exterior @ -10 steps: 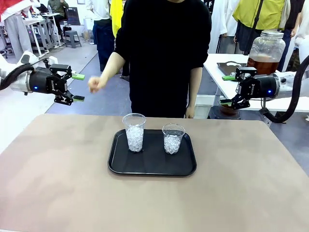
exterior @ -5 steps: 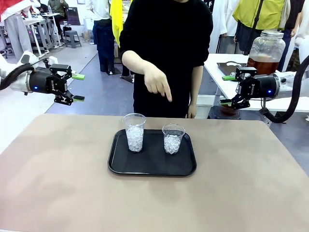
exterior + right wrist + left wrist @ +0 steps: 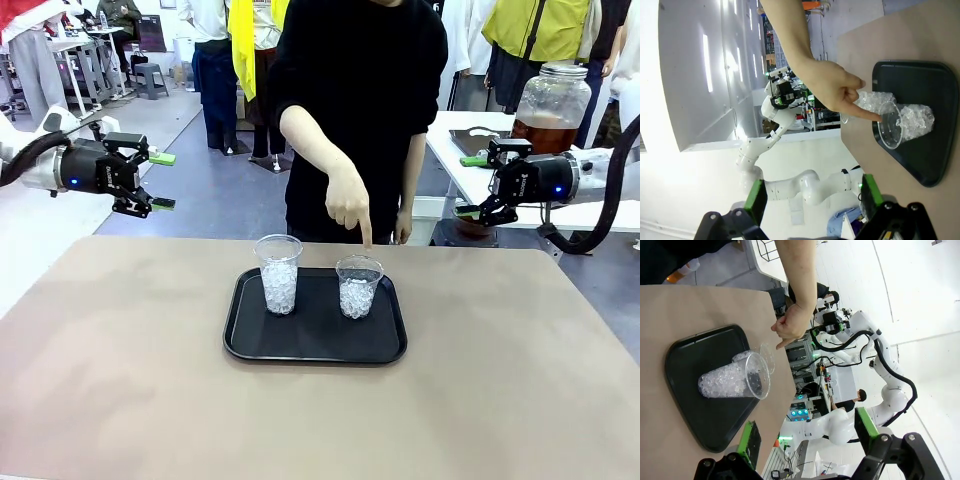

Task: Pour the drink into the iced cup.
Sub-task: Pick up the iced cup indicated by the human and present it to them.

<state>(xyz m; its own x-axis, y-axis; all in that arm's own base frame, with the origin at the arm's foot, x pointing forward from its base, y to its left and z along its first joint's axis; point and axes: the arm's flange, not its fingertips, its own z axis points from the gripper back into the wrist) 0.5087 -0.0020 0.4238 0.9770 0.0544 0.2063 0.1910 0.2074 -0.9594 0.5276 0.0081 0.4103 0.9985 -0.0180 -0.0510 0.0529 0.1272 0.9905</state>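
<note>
Left hand spread, hovering off bench's far left corner. Right hand spread, off far right corner. Matte tan bench has open room around rounded black tray. Amber drink sits in upright glass jar on white side table behind right hand. On tray, both clear, ice-filled, upright: taller cup and shorter cup. Person's finger points down at shorter cup's rim.

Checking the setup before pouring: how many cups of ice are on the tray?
2. The taller cup stands on the left part of the black tray; the shorter cup stands beside it to the right, just under the person's pointing hand. Nothing seems to hide another.
</note>
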